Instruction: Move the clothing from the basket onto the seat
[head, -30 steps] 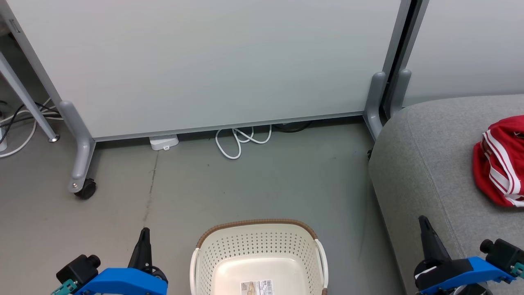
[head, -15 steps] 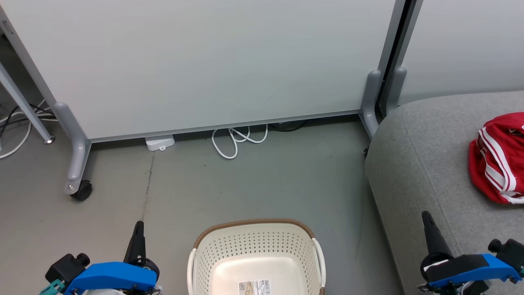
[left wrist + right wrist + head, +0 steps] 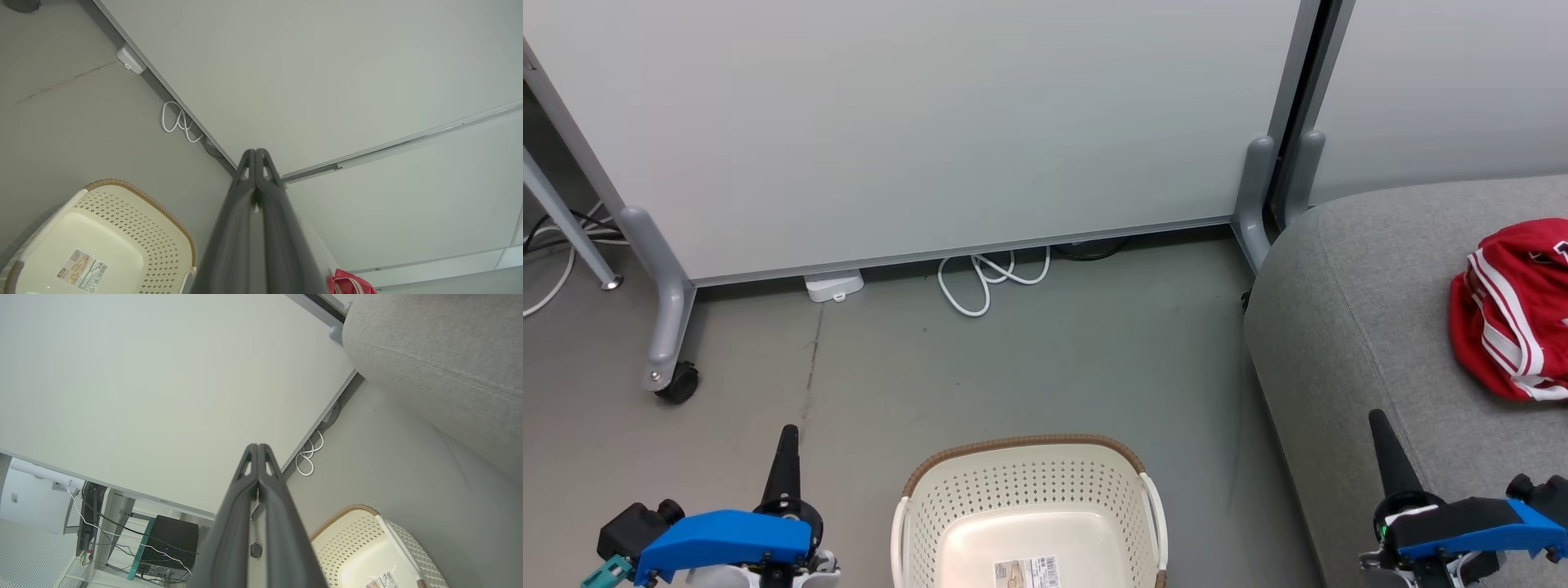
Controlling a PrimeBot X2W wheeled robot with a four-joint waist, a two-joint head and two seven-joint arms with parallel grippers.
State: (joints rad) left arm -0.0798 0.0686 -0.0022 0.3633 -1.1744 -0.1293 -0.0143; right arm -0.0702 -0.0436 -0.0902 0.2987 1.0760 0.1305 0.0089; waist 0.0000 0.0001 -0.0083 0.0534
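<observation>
Clothing (image 3: 1507,314) here is thin, limp jersey fabric, red with white stripe trim. Expect it to weigh almost nothing, fold over itself and drape from whatever point you pinch. It won't break, but a smooth knit like this can slide out of a shallow grip. It lies in a crumpled heap on the seat (image 3: 1356,310), at the right edge of the head view and partly cut off by it, well apart from the basket (image 3: 1029,482) on the floor (image 3: 1013,367). The part of the basket you can see holds nothing but a barcode label (image 3: 1029,572) on its bottom, so by my reading the transfer has yet to be made. Should you need to shift the heap, take a raised fold or a striped hem where several layers bunch together, and bite deep rather than nipping a single layer. Both sets of jaws are fully closed, fingers pressed tip to tip, and hold nothing: the left jaws hang over the floor just left of the basket, the right jaws over the near part of the seat, short of the heap.
</observation>
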